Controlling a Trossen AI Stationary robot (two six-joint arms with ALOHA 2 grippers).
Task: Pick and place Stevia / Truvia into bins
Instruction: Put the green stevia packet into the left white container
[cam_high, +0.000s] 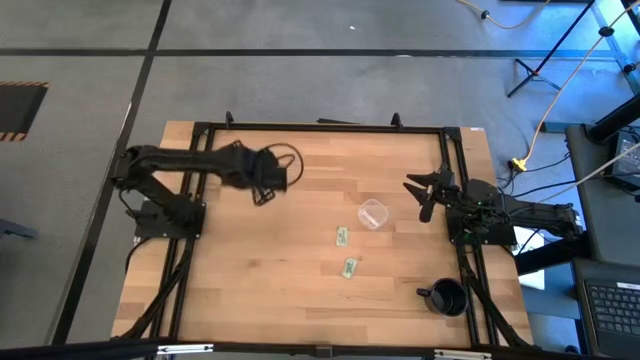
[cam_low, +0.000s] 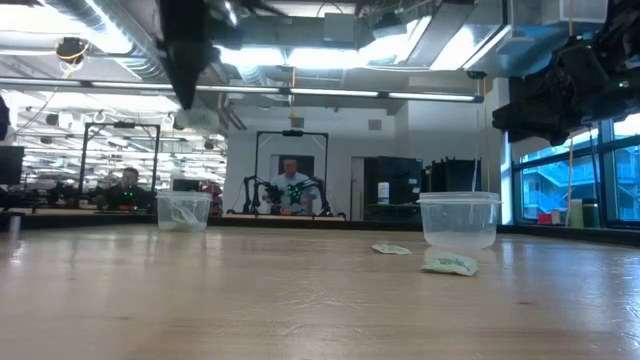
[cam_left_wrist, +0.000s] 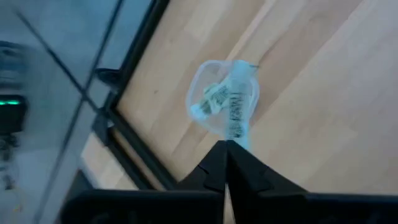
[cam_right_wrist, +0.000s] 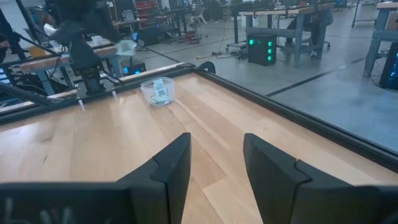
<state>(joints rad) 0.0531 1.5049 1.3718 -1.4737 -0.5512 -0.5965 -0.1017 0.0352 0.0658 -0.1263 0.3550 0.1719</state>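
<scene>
Two clear cups stood on the surface (cam_high: 250, 290): one far left (cam_low: 183, 211) held packets (cam_left_wrist: 215, 99), below the closed left claw (cam_left_wrist: 225, 144); one (cam_high: 372, 214) right. Two packets (cam_high: 342, 236) (cam_high: 349, 267) lay near it. The right claw (cam_right_wrist: 216, 155) gaped open, empty.

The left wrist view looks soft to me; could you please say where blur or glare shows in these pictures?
Left wrist view: the small clear plastic cup holding green-and-white paper packets is smeared and blurry. Low view: bright ceiling lights glare, and the arms overhead are dark silhouettes. Right wrist view: sharp, with the open right pincer crisp.
</scene>
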